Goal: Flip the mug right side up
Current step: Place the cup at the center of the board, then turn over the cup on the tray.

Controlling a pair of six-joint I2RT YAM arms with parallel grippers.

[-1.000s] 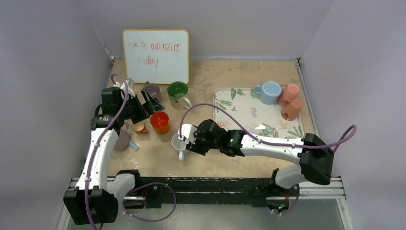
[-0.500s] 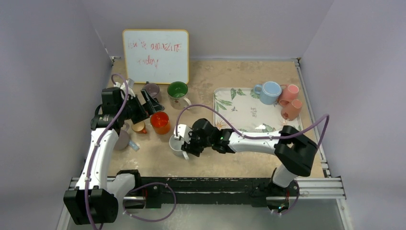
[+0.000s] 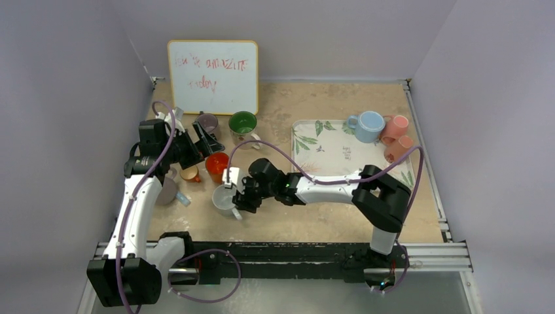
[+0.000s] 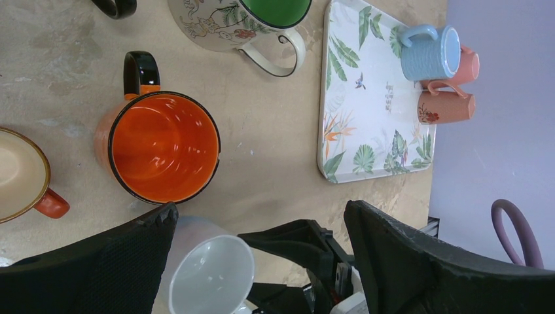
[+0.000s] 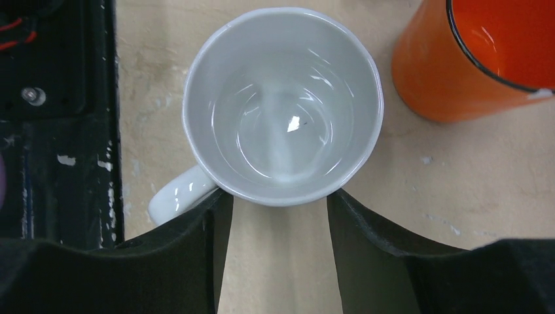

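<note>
White mug [image 3: 226, 199] stands mouth-up, lower left of centre on the counter [image 3: 294, 222], beside an orange mug [image 3: 217, 165]. Right end effector [image 5: 278, 199] is half open and empty, tips against its wall. It should back straight off, avoiding the handle.

Soft, even overhead light with faint shadows. Small glare spots inside the white mug [image 5: 283, 104] and the orange mug [image 5: 497, 39]. Wrist views dark and slightly soft along the lower edge.

High rear overview, wrist cameras close, facing down, sharing white mug [image 5: 281, 104]
</note>
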